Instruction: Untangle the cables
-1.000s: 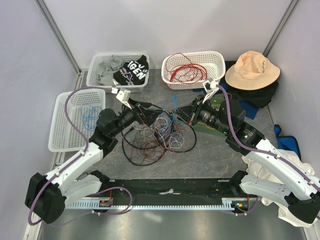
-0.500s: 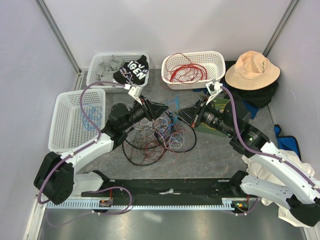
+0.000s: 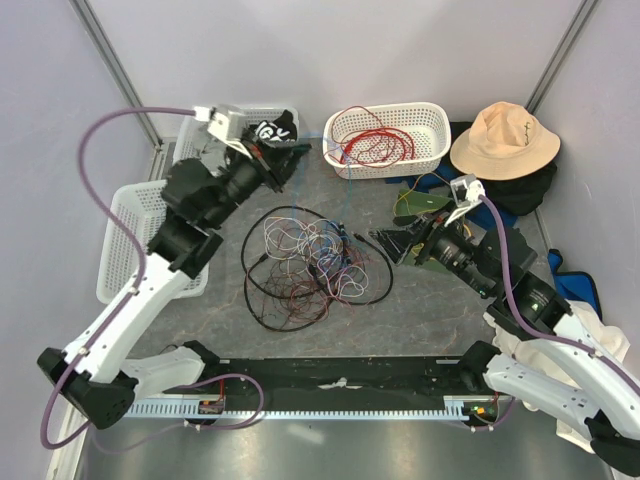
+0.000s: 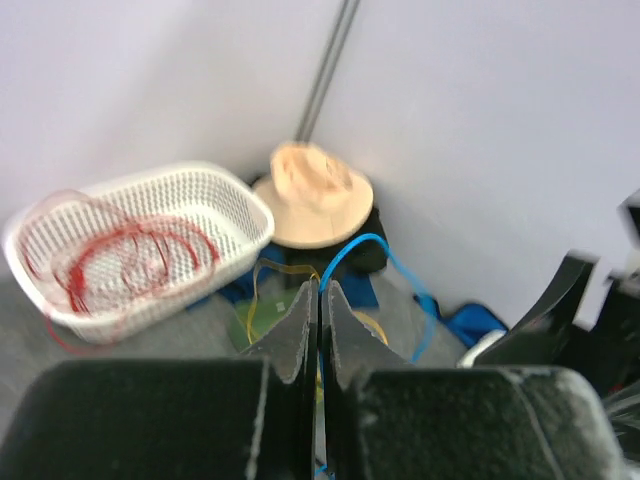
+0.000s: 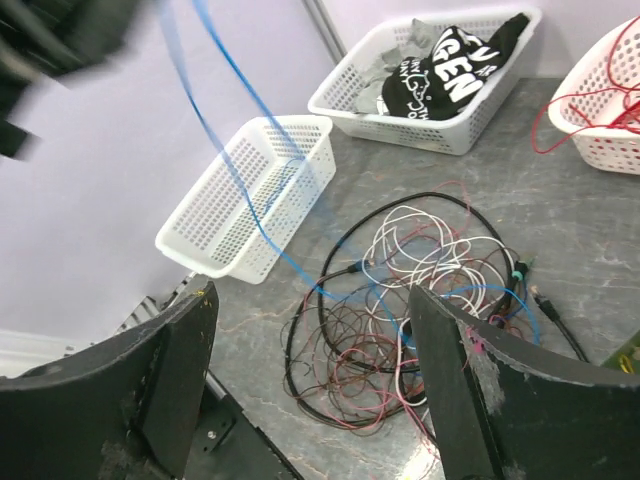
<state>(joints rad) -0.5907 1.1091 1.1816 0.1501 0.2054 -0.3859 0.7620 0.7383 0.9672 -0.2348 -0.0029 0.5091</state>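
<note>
The left gripper [image 4: 320, 290] is clamping its two fingers together on a blue cable [image 4: 365, 238]. The cable is arcing up out of the fingertips and dropping away to the right. In the right wrist view, the same blue strand is running down from the raised left gripper into the tangled heap. The left arm is reaching up and back, holding the gripper above the rear-left basket [image 5: 440, 135], which is carrying a black cloth [image 5: 440, 70].

The right gripper [image 5: 312, 295] is standing with its fingers wide apart and is holding nothing. It is pointing toward the heap from the right side and is staying clear of it.

The heap of cables [image 3: 315, 262] is lying on the grey table [image 3: 440, 310] between the two arms. Black, white, red and purple wires are looping through one another there. A coil of red cable [image 4: 130, 260] is sitting in the rear white basket [image 4: 240, 200], with some loops hanging over the rim. A third white basket [image 5: 250, 215] is standing at the left edge. A tan hat [image 4: 310, 190] is resting beside the rear basket.
</note>
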